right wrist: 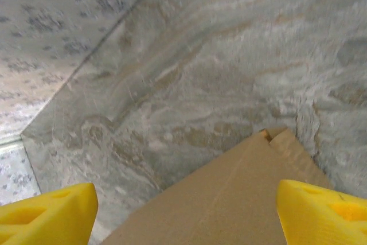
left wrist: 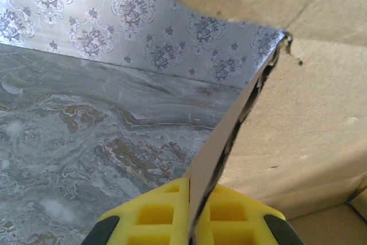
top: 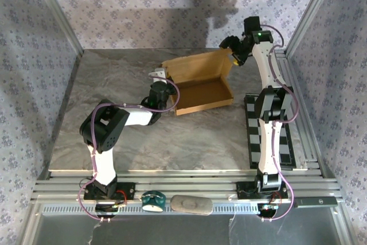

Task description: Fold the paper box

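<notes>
The paper box [top: 200, 84] sits far on the table [top: 143, 136], its tray formed and its lid not yet closed. My left tool [left wrist: 192, 210] pinches its left wall; my right tool [right wrist: 184, 207] stands wide above the lid corner.

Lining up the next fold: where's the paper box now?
Top view: the paper box sits far-centre on the table, left jaws shut on its left wall, right jaws open at its far-right corner.
</notes>
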